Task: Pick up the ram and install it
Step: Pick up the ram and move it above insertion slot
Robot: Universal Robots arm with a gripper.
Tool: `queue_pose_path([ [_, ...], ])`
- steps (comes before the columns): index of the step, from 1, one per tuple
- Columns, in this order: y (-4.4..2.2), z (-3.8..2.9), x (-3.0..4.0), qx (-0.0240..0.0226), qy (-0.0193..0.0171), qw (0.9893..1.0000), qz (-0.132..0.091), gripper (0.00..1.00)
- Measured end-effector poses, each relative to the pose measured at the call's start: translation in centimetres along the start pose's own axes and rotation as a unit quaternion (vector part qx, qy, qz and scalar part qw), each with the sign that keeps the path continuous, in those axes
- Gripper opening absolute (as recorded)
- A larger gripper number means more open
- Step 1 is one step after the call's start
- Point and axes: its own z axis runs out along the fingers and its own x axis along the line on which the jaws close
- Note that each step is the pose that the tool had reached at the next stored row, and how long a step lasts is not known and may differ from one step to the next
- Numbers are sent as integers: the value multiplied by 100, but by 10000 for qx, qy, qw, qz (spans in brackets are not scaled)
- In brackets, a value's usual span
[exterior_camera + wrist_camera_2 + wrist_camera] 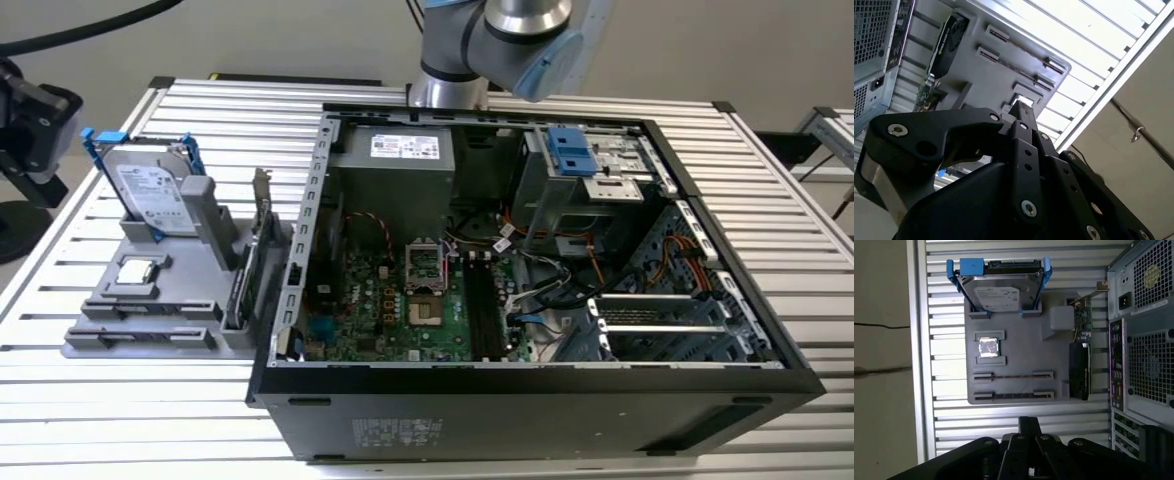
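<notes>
The ram is a thin dark strip standing on edge in a long slot (1013, 396) of the grey holder tray (1019, 347). A second dark strip (1013, 375) sits in the slot beside it. In the exterior view these slots (140, 335) are at the tray's near end, to the left of the open computer case (534, 390). My gripper (1029, 421) hangs above the table, over the tray, near those slots. Its black fingers meet at one tip and hold nothing. In the second wrist view the gripper (1021, 106) points toward the tray.
The tray also holds a hard drive (999, 295) in a blue bracket, a small silver CPU chip (988, 347) and an upright expansion card (1080, 370). Inside the case, the motherboard's long black memory slots (478, 300) lie among cables. The arm (507, 35) stands behind the case.
</notes>
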Motion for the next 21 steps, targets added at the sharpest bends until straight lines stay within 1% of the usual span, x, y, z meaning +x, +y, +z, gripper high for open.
queue_pose_path([
  [3,0,1,0,3,-5,9999,129,0],
  [5,0,3,1,5,-11,9997,258,0],
  [7,0,4,2,7,-17,9992,393,0],
  [10,-1,6,2,11,-26,9982,603,0],
  [14,-1,6,2,16,-38,9961,876,0],
  [21,-1,6,3,25,-54,9916,1294,0],
])
